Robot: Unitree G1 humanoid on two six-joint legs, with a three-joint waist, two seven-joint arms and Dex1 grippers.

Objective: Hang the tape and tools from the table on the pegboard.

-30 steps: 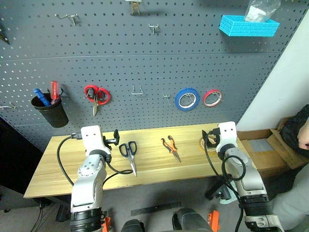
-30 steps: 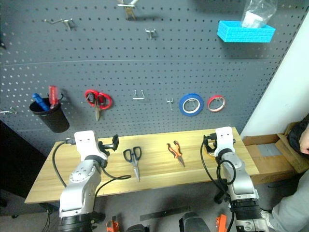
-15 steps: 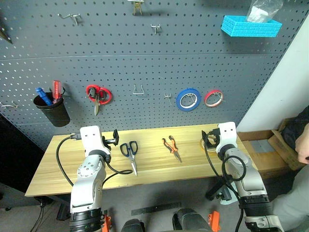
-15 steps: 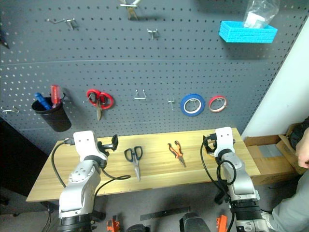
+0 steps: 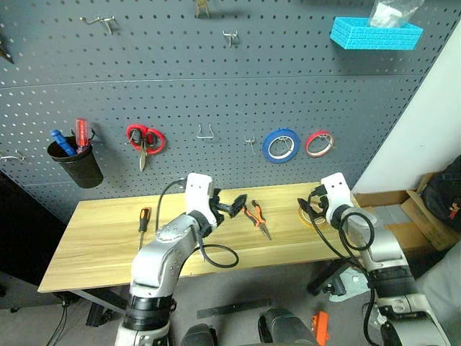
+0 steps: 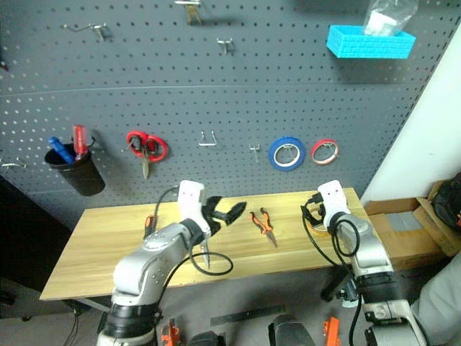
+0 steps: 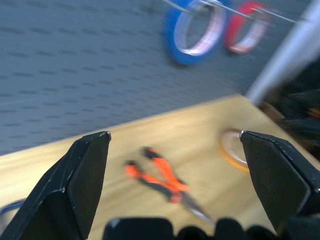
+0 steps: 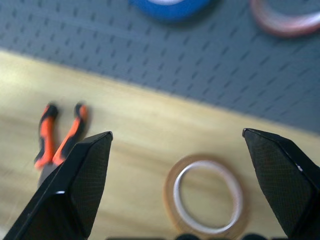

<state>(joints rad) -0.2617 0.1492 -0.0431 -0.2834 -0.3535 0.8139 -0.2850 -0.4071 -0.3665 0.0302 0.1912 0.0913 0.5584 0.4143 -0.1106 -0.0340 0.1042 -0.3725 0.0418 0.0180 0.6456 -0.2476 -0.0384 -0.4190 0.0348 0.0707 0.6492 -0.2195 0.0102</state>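
Note:
The pliers (image 5: 256,218) with orange-and-black handles lie mid-table on the light wood table (image 5: 101,245). My left gripper (image 5: 234,205) hovers open just left of them, empty, pointing right; its wrist view shows the pliers (image 7: 160,177) and the tape (image 7: 232,150) ahead. The yellow tape (image 8: 170,194) lies flat near the table's right end, right under my open, empty right gripper (image 5: 315,207). The slim screwdriver (image 5: 143,220) lies on the left part of the table. My left forearm hides the scissors. The pegboard (image 5: 216,86) rises behind the table.
On the pegboard hang a black cup (image 5: 72,164) with red and blue screwdrivers, red scissors (image 5: 144,137), a blue ring (image 5: 279,144), a red ring (image 5: 318,143) and a blue basket (image 5: 374,34). Bare hooks (image 5: 206,132) sit between. A cardboard box (image 5: 403,231) stands right of the table.
My left arm swung right across the table, from beside the scissors to just left of the pliers, covering the scissors and uncovering the screwdriver. The right gripper kept its place over the tape.

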